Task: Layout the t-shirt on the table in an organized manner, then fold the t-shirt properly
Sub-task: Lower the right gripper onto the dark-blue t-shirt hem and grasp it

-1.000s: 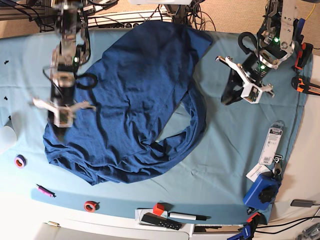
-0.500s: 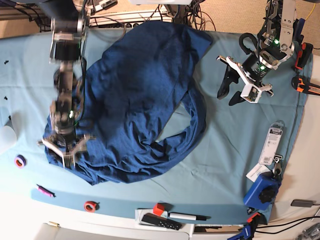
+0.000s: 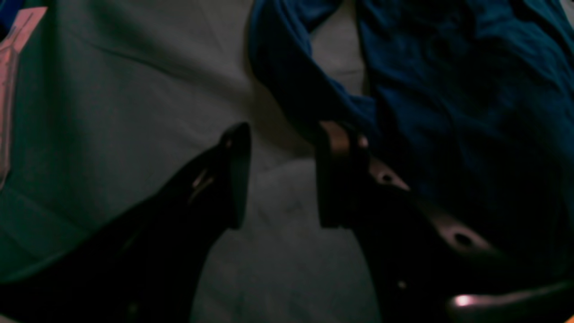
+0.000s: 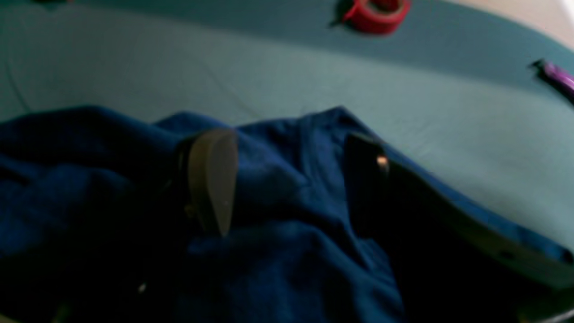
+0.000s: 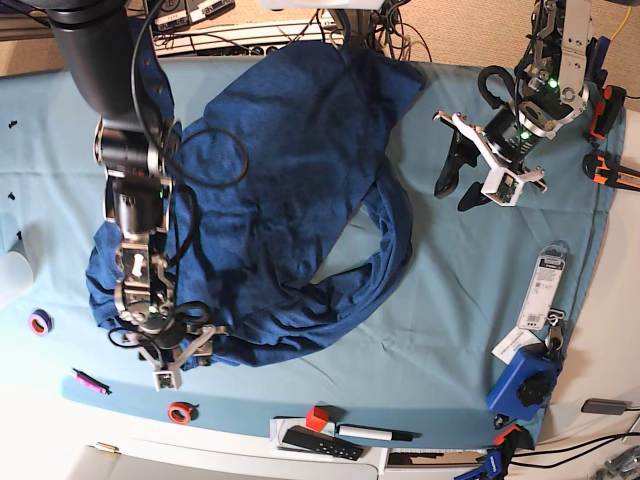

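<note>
The dark blue t-shirt point(image 5: 290, 150) lies rumpled across the left and middle of the table point(image 5: 450, 300), one loop of fabric curling out to the right. My right gripper point(image 5: 165, 365) hovers at the shirt's near-left edge. In the right wrist view it point(image 4: 287, 179) is open, its fingers point(image 4: 213, 179) straddling a bump of the t-shirt point(image 4: 278, 251). My left gripper point(image 5: 455, 188) is open and empty over bare cloth to the right of the shirt. Seen from the left wrist camera, it point(image 3: 284, 179) has the t-shirt point(image 3: 448, 89) just beyond its right finger.
A red tape roll point(image 5: 181, 411), a pink marker point(image 5: 90, 381) and a purple tape ring point(image 5: 40, 322) lie near the front-left edge. A remote, a pen and a red cube point(image 5: 317, 418) sit at the front rim. A package point(image 5: 545, 285), a blue object point(image 5: 523, 385) and clamps point(image 5: 600, 165) are at the right.
My right arm swept from the shirt's upper left down to its near-left edge, and its gripper went from shut to open. My left gripper opened wider, staying in place.
</note>
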`<state>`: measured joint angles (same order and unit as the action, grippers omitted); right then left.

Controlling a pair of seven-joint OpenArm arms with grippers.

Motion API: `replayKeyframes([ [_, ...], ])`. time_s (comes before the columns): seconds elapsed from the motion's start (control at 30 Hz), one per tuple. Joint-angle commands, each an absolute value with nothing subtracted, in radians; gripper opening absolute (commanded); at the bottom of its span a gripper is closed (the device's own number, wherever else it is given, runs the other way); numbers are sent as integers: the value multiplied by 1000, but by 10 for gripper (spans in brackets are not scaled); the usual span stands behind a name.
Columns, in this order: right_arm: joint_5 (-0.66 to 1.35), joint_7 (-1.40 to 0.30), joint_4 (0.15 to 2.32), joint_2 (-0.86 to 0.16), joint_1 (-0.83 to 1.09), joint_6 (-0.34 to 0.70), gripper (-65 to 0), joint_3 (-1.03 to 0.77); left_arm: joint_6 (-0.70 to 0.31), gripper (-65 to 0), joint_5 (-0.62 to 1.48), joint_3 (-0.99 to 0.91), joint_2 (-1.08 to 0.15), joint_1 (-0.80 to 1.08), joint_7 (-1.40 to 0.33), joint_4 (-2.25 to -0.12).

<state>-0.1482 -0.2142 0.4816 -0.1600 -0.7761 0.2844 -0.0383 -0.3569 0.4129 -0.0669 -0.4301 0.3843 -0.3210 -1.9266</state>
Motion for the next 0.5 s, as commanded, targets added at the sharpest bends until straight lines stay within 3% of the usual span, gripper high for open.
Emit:
replayKeyframes([
  [0.0, -159, -172, 470, -163, -824, 264, -283, -40, -361, -400, 425, -72, -441, 379, -293, -1944],
  [0.47, -196, -140, 416, -164, -748, 209, -283, -41, -369, -400, 474, -72, -440, 380, -337, -1944],
])
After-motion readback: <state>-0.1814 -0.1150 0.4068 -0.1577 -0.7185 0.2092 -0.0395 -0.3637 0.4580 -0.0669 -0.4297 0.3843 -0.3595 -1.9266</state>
